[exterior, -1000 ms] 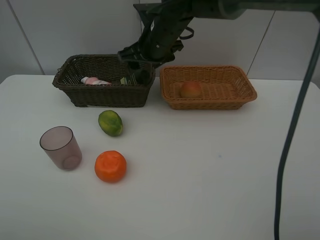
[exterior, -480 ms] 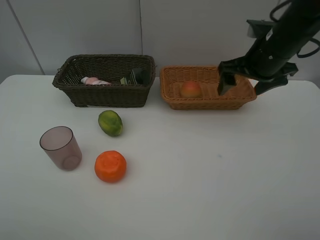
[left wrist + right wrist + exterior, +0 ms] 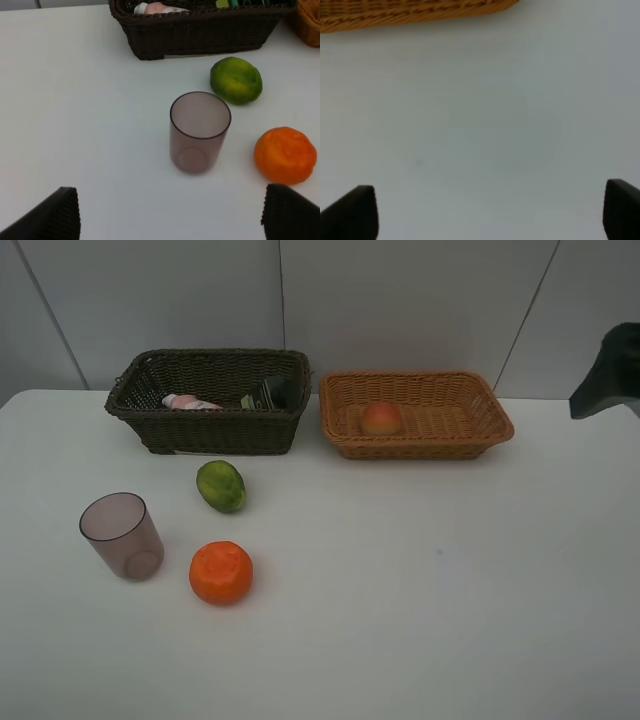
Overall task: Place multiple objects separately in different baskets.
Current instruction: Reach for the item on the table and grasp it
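mauve cup, orange, green fruit clustered before dark basket, bare table rightward

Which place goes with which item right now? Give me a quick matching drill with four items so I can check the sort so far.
Things:
1. pink bottle
2. peach-like fruit
3. mauve cup
4. orange

Places:
A. inside the light tan basket
B. upright on the table, left of the orange in the high view
C. inside the dark brown basket
D. on the table, nearer the camera than the green fruit

Pairs: 1-C, 2-A, 3-B, 4-D
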You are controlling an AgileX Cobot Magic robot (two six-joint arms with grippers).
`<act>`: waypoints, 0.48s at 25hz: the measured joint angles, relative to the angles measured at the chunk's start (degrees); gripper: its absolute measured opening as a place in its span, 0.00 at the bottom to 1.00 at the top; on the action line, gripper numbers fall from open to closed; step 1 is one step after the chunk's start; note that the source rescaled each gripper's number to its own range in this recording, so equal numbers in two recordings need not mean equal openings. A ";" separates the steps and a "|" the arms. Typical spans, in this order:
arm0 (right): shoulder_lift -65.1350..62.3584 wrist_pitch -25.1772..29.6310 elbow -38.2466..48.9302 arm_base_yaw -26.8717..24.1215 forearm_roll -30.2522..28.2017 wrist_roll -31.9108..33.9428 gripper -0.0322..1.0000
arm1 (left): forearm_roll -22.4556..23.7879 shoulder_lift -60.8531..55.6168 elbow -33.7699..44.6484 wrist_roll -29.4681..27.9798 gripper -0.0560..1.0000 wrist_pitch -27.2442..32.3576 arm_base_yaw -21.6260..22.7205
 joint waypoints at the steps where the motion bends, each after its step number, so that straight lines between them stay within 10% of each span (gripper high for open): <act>1: -3.11 0.46 0.99 0.00 0.00 0.00 0.97 | 0.00 0.00 0.00 0.00 0.94 0.00 0.00; 12: -37.64 0.50 15.34 0.00 0.00 0.00 0.97 | 0.00 0.00 0.00 0.00 0.94 0.00 0.00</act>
